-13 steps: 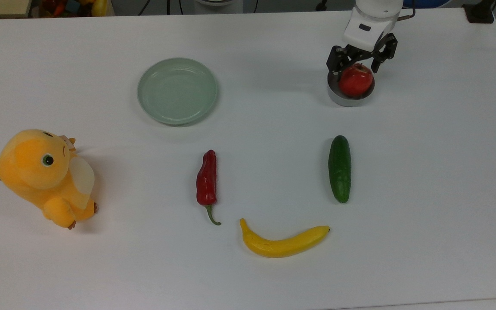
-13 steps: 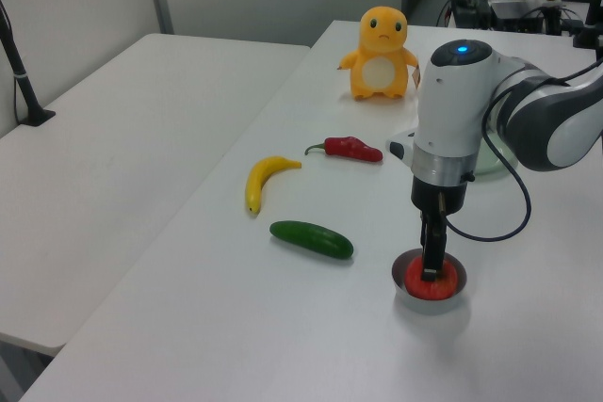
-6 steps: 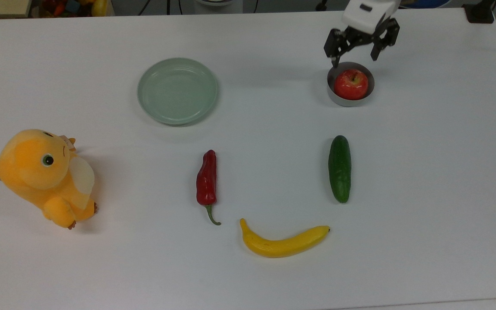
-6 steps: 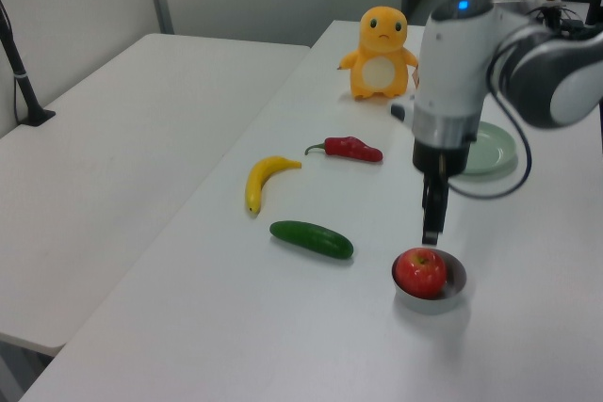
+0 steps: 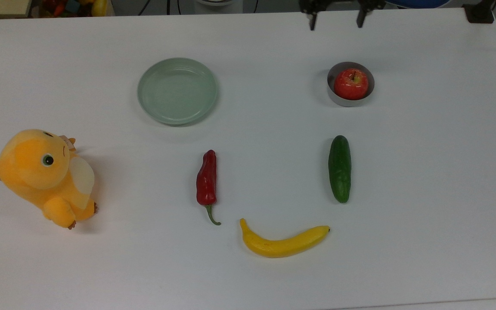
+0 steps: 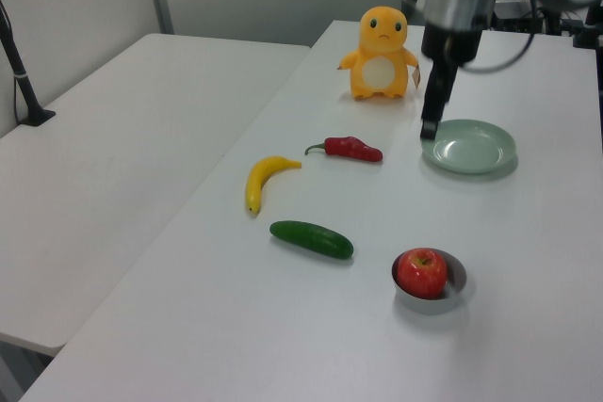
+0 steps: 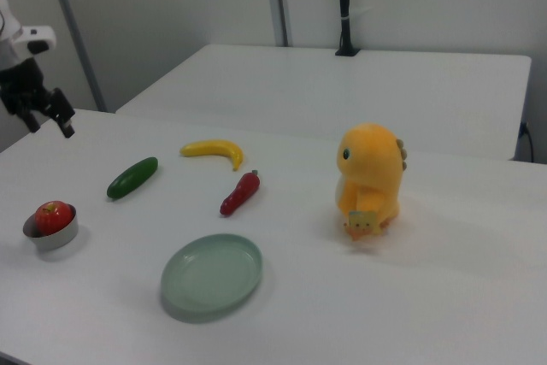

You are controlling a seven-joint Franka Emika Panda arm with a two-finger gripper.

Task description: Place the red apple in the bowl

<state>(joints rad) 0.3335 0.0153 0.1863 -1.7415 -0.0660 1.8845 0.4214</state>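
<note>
We note the red apple (image 5: pixel 351 84) seated in the bowl (image 5: pixel 338 97), stem up. The gripper (image 5: pixel 336 19) hangs well above it, fingers spread, grasping nothing. In the top view, a cucumber (image 5: pixel 339 168) lies below the bowl, a banana (image 5: pixel 283 242) and chili pepper (image 5: pixel 206 181) further left, with the green plate (image 5: pixel 178 91) bare and the plush toy (image 5: pixel 43 176) at far left.
</note>
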